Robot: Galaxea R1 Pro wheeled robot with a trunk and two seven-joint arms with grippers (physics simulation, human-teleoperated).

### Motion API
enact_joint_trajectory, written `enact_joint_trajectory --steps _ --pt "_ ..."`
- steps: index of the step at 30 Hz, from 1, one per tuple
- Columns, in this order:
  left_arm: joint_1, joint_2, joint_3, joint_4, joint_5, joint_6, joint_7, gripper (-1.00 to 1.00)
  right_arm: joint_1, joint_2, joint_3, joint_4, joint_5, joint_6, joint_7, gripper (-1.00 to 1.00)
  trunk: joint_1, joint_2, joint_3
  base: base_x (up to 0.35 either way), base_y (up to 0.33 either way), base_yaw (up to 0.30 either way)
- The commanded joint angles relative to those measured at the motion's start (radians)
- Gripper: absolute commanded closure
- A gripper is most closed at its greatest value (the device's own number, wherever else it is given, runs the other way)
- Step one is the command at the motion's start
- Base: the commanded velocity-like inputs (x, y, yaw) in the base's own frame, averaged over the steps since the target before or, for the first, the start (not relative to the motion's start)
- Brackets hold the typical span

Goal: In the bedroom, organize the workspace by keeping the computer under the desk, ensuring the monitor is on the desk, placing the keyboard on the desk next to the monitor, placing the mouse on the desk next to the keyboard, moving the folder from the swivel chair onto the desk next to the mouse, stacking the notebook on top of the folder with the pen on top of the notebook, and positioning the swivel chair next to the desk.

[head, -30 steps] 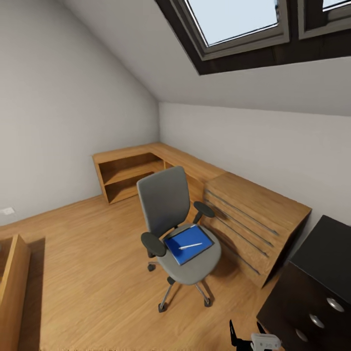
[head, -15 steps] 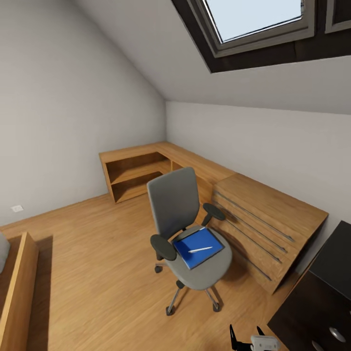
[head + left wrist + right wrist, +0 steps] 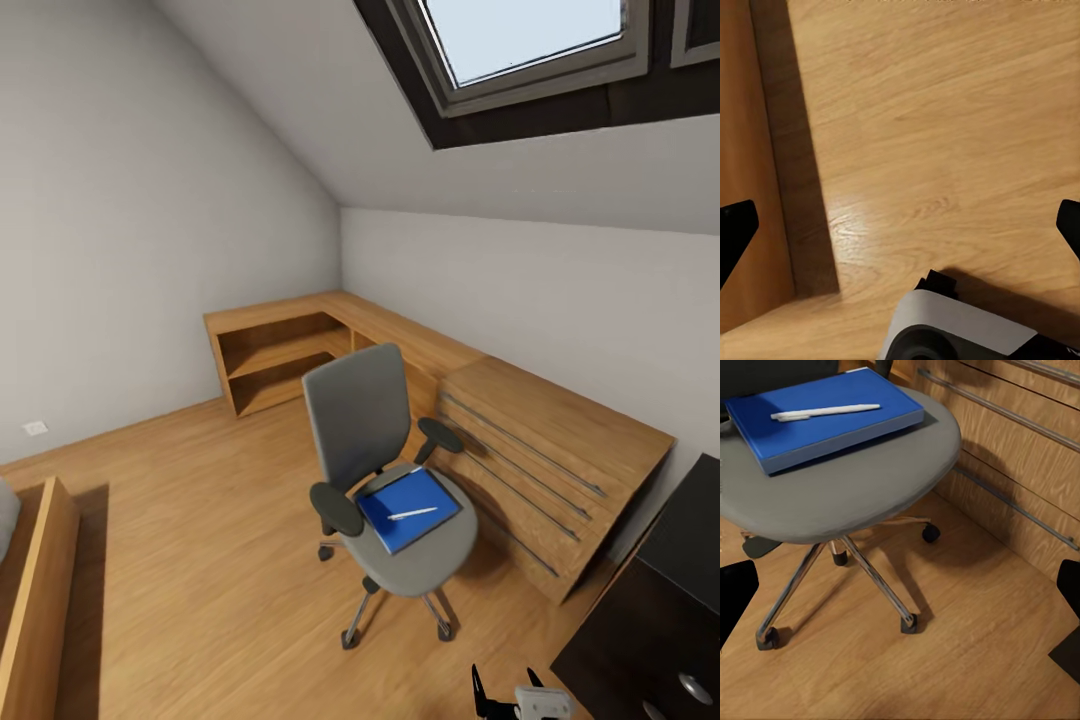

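The grey swivel chair (image 3: 358,420) stands on the wooden floor in the middle of the head view. On its seat (image 3: 862,480) lies the blue folder (image 3: 408,508), with the white pen (image 3: 413,513) on top of it; the folder (image 3: 825,409) and pen (image 3: 825,411) also show up close in the right wrist view. A corner of the black desk (image 3: 680,560) with a silver knob sits at the lower right. My right gripper (image 3: 900,607) is open, low in front of the chair's base. My left gripper (image 3: 900,229) is open over bare floor. Computer, monitor, keyboard, mouse and notebook are out of view.
A light wooden chest with long bar handles (image 3: 540,440) stands to the right of the chair, with a gap between it and the seat. A low wooden shelf unit (image 3: 280,350) runs along the far corner. A wooden frame (image 3: 40,580) is at the left. Open floor lies left of the chair.
The whole head view shifted between one second and half a second ago, so the camera turned; since then it has held still. Chair, folder and pen have not moved.
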Motion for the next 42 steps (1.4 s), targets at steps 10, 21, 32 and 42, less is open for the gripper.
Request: enact_joint_trajectory --steps 10,21,32,42 --pt "-0.001 0.001 -0.008 -0.001 0.011 -0.006 0.006 -1.0 -0.001 0.0 -0.004 0.0 0.002 -0.003 -0.001 -1.0 0.0 -0.001 -0.001 0.212 0.21 0.0" --pt "-0.001 0.002 -0.007 -0.005 0.007 -0.007 0.009 -1.0 -0.001 0.0 -0.017 -0.054 -0.016 0.11 -0.003 -1.0 0.0 -0.001 -0.001 0.041 0.042 0.0" --pt "-0.001 0.024 0.052 -0.343 0.013 0.082 0.014 -1.0 -0.009 0.006 -0.132 -0.42 -0.284 0.494 -0.038 -1.0 0.0 -0.001 -0.001 0.0 0.0 0.0" --pt "0.0 0.028 0.244 -0.788 0.014 0.515 0.019 -1.0 -0.09 0.063 -0.133 -0.761 -0.31 0.919 -0.314 -1.0 0.0 -0.001 -0.001 0.0 0.0 0.0"
